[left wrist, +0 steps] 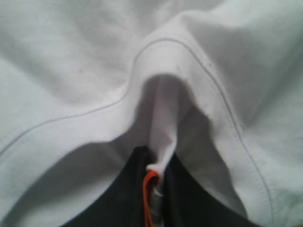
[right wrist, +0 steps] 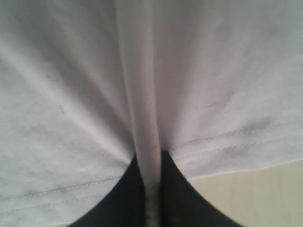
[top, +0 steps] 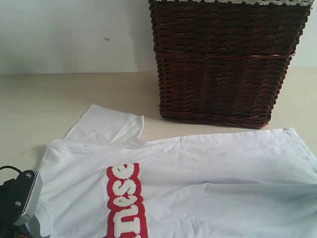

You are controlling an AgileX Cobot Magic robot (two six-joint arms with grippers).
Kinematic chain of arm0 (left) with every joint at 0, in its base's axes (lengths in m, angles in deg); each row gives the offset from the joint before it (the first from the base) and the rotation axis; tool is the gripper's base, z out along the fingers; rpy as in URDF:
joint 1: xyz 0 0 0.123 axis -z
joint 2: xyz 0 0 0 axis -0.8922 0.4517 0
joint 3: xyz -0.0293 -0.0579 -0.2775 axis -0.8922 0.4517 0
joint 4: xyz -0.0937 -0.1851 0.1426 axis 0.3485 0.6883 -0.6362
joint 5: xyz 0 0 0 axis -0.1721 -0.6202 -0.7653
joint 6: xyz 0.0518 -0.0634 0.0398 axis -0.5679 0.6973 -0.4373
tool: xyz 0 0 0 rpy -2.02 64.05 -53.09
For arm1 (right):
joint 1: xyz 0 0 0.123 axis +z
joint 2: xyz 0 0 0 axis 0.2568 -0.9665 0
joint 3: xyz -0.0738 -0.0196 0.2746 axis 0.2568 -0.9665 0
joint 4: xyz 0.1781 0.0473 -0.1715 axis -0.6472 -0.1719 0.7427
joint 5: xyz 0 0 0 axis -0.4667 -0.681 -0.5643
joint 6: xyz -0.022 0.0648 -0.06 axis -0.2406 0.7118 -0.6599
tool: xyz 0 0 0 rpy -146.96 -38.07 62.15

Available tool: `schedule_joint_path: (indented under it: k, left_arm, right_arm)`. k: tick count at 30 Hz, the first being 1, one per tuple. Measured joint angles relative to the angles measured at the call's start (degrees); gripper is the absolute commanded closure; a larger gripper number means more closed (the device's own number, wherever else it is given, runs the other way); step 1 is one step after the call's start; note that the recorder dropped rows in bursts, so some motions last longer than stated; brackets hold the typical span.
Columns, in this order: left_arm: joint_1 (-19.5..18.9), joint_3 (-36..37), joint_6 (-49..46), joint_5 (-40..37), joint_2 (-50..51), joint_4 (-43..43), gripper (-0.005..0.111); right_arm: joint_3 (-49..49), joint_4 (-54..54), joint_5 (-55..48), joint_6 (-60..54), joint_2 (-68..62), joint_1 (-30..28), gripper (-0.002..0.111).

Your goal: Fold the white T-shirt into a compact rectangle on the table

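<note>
Lying spread across the worktop (top: 59, 99), the white T-shirt (top: 208, 183) fills the near part of the exterior view, turned sideways. One short sleeve (top: 106, 126) points toward the back and the red-edged fuzzy letters (top: 124, 203) run from front to back. Its body stretches off to the right and its far edge lies just in front of the foot of a dark wicker basket (top: 223, 64). The basket stands on the worktop at the back.

The left arm (top: 20, 201) shows at the lower left corner of the exterior view, at the shirt's left edge, with a metal plate and dark housing over the cloth. In the left wrist view the left fingers (left wrist: 118, 203) are closed tight on a narrow pinch of the shirt's stitched band. The band rises in a ridge from the grip and curves away on both sides. A small orange tag (left wrist: 149, 189) sits right at the pinch, between the dark fingers.

The right arm does not appear in the exterior view. Its wrist view shows the right fingers (right wrist: 189, 205) shut on a thin upright fold of white cloth at a hem with two rows of stitching. The fold runs straight away from the grip and the fabric slopes off on each side. A strip of bare beige worktop shows beside that hem.
</note>
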Motion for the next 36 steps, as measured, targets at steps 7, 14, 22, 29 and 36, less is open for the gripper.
schedule_joint_path:
  k: [7, 14, 22, 29, 36]
  left_arm:
    - [0.0, 0.0, 0.1, 0.0, 0.0, 0.0, 0.107]
    - [0.0, 0.0, 0.1, 0.3, 0.0, 0.0, 0.107]
    - [0.0, 0.0, 0.1, 0.6, 0.1, 0.0, 0.107]
    - [0.0, 0.0, 0.1, 0.6, 0.1, 0.0, 0.107]
    - [0.0, 0.0, 0.1, 0.6, 0.1, 0.0, 0.107]
  right_arm:
    - [0.0, 0.0, 0.0, 0.0, 0.0, 0.0, 0.108]
    - [0.0, 0.0, 0.0, 0.0, 0.0, 0.0, 0.108]
    - [0.0, -0.7, 0.0, 0.1, 0.0, 0.0, 0.108]
    - [-0.1, -2.9, -0.1, 0.4, 0.0, -0.4, 0.108]
    - [-0.2, -3.5, 0.4, 1.7, 0.0, -0.5, 0.108]
